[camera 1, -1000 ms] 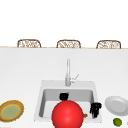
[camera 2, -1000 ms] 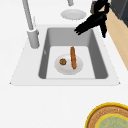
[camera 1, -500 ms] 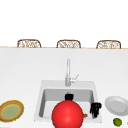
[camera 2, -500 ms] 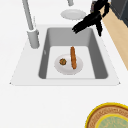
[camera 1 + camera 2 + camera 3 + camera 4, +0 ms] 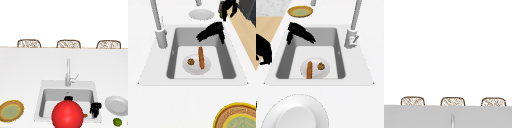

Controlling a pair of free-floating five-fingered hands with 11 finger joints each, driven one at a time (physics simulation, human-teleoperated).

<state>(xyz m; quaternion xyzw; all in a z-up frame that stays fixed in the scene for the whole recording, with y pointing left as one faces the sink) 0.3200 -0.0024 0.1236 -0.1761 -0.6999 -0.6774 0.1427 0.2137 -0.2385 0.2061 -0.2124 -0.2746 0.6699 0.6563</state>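
Note:
In the sink [image 5: 229,65] lies a white plate [image 5: 195,70] with an orange-brown stick of food [image 5: 201,57] and a small brown round piece [image 5: 190,61] on it. My left hand [image 5: 211,31] hovers above the plate, open, with its fingers stretched towards the faucet side and nothing in it; the right side view has the left hand [image 5: 298,32] over the sink's front part. My right hand [image 5: 95,110] hangs at the sink's right front corner, fingers relaxed and pointing down, empty. The right hand [image 5: 261,52] is off the counter's front edge.
A big red ball [image 5: 67,115] covers the sink's front in the front view. The faucet [image 5: 68,73] stands behind the sink. A white plate [image 5: 116,105] and a lime [image 5: 117,121] lie on the right, a yellow-rimmed plate [image 5: 11,110] on the left.
My left hand has come down a little and moved in over the plate in the sink. The right hand and the food have stayed put.

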